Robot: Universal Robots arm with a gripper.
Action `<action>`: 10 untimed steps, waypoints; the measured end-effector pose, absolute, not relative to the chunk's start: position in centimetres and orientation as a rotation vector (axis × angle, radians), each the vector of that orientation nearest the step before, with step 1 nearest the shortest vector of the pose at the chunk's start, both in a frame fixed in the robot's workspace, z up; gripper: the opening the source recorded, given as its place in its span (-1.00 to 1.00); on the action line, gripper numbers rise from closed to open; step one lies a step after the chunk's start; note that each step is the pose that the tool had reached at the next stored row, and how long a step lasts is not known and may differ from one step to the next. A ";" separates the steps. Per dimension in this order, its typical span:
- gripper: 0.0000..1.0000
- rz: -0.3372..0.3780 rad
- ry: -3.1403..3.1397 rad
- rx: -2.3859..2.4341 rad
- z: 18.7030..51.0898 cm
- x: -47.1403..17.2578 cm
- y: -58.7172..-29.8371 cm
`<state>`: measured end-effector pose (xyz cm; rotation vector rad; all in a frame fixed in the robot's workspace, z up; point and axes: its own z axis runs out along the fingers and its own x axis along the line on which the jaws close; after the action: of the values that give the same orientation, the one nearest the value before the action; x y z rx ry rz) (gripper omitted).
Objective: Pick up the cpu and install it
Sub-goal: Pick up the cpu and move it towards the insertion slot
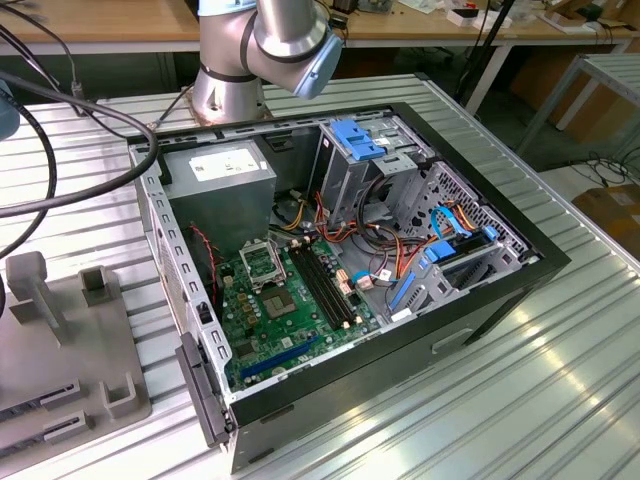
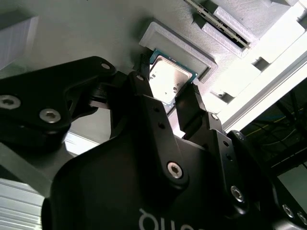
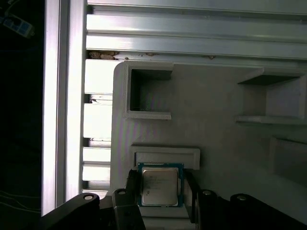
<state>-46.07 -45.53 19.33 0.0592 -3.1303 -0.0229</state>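
Observation:
In both wrist views the cpu (image 3: 160, 185), a small square chip with a silver-grey top (image 2: 168, 80), lies flat in a shallow recess of a light grey fixture tray (image 3: 216, 134). My gripper (image 3: 160, 186) is shut on it, and the two black fingers (image 2: 144, 91) press against opposite edges of the chip. It still rests level in the recess, beside a raised lip. In the exterior view the open computer case (image 1: 340, 270) holds the green board with the square metal-framed socket (image 1: 262, 266).
The tray (image 1: 60, 340) sits at the exterior view's left on the ribbed metal table (image 1: 520, 400), with upright holders and slots. Inside the case are a grey power-supply box (image 1: 222, 180), drive cages and loose cables. The arm's base (image 1: 235, 70) stands behind the case.

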 end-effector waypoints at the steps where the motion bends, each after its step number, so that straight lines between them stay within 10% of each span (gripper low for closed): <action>1: -0.06 -0.023 -3.130 0.059 19.3 -46.1 -45.5; 10: -0.06 -0.023 -3.130 0.059 19.4 -46.1 -45.5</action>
<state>-46.07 -45.53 19.37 0.0592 -3.1303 -0.0229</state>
